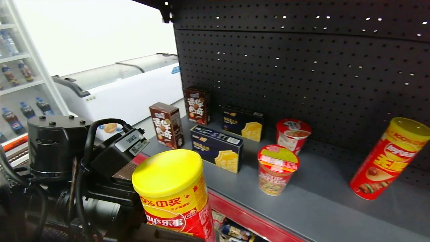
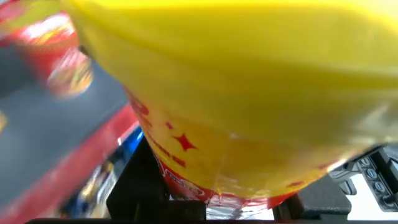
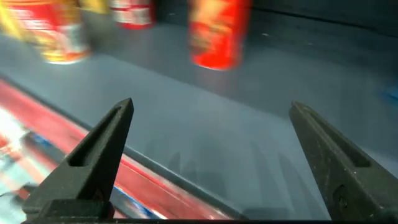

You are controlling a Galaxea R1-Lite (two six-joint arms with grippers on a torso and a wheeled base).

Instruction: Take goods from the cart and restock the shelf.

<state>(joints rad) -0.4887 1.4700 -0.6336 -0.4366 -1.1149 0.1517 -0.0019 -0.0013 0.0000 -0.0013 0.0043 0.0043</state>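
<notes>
count: two yellow-lidded red and yellow crisp cans. one (image 1: pixel 173 195) is off the shelf, upright just in front of the red front edge (image 1: pixel 248 215), carried by your left gripper (image 2: pixel 230 208). the other can (image 1: pixel 389 159) stands on the grey shelf board (image 1: pixel 319 201) toward its right end. two red paper noodle cups (image 1: pixel 278 169) sit mid-shelf, one behind the other. left of them are two dark blue flat cartons (image 1: pixel 217 148) and two brown upright cartons (image 1: pixel 167 125), each pair front and back.

around: a black pegboard panel (image 1: pixel 302 67) backs the goods. a white chest freezer (image 1: pixel 127 90) and racks of drink bottles (image 1: pixel 11 121) lie beyond the shelf's left end. your right gripper (image 3: pixel 211 162) hangs over the board's front part, fingers spread wide, nothing between them.

hard to see: the left fingers are hidden under the can; it seems clamped low on the body. the packets below the red edge (image 1: pixel 235 232) are cut off.
</notes>
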